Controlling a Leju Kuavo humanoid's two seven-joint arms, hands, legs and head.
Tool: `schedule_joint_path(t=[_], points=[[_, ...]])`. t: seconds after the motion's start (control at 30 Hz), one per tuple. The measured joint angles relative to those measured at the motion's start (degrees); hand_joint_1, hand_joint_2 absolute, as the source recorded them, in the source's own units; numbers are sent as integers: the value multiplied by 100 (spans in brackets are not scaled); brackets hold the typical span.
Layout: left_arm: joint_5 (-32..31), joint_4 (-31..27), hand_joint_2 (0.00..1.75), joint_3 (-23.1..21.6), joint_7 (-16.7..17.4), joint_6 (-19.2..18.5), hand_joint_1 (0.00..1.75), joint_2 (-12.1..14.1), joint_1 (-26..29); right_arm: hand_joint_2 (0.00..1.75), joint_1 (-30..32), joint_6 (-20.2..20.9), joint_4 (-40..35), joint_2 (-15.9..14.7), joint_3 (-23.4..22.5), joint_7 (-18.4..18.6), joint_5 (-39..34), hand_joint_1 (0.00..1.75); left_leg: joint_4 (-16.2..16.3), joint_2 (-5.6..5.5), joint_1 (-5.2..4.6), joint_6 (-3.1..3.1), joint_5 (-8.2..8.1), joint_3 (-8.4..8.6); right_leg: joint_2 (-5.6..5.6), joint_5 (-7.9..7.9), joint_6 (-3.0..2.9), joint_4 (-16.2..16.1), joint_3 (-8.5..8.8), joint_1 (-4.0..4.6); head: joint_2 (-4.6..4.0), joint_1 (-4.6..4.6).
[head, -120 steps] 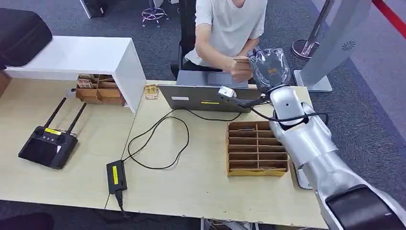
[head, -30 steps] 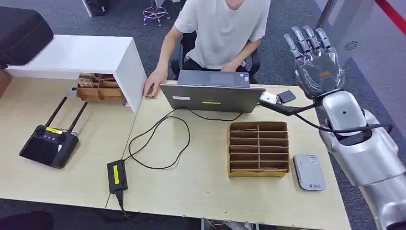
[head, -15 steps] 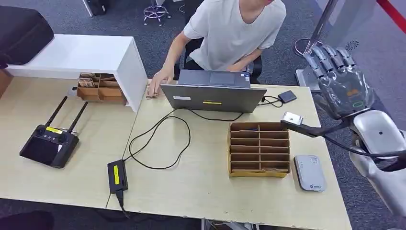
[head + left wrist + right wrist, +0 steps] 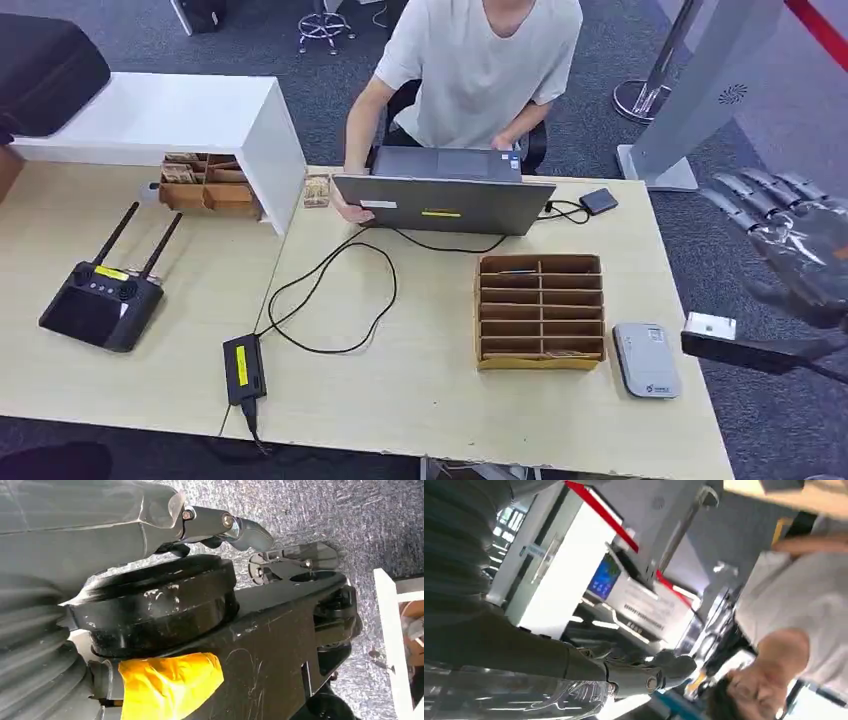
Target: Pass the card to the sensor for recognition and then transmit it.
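now the right hand point(image 4: 790, 245) hovers empty, fingers spread, at three o'clock off the table point(image 4: 420, 400); left hand's point(image 4: 150, 525) state unclear.

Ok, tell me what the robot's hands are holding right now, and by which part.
Nothing. The right hand is raised beside the table with fingers spread and no card in it. The left hand hangs over the floor, also empty.

A person point(image 4: 480, 70) sits behind a laptop point(image 4: 445, 205) on the table point(image 4: 420, 390).
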Motion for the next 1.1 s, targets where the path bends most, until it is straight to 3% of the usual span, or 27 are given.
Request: schedule_joint_path(t=[0.27, 0.53, 0.73, 0.9, 1.1], points=[[35, 0, 175, 101, -18, 0, 0, -4, 3, 175, -505, 449, -241, -392, 287, -11, -440, 0, 0, 2, 0, 0, 0, 0, 1, 0, 0, 0, 1, 0, 0, 0], [118, 0, 175, 199, -35, 7, 0, -4, 8, 175, -1590, 1144, -506, -720, 1262, 16, -1526, 0, 0, 1, 0, 0, 0, 0, 0, -1, 0, 0, 0, 0, 0, 0], [127, 0, 175, 271, -42, 7, 0, -7, 9, 175, -1834, 647, -682, -925, 2050, 221, -1610, 0, 0, 1, 1, 0, 0, 0, 1, -3, 1, 0, 0, 1, 0, 0], [109, 0, 175, 306, -44, 7, 0, -15, 11, 175, -1285, -481, -674, -997, 2516, 446, -1124, 0, 0, -6, 4, 1, 0, -1, -6, -5, 4, -2, 4, 0, 0, 2], [107, 0, 175, 306, -44, 9, 0, -24, 10, 175, -966, -611, -641, -1010, 2568, 465, -1058, 0, 0, 1, 1, 4, -3, 2, 0, -6, 5, -2, 3, -3, 0, 0]])
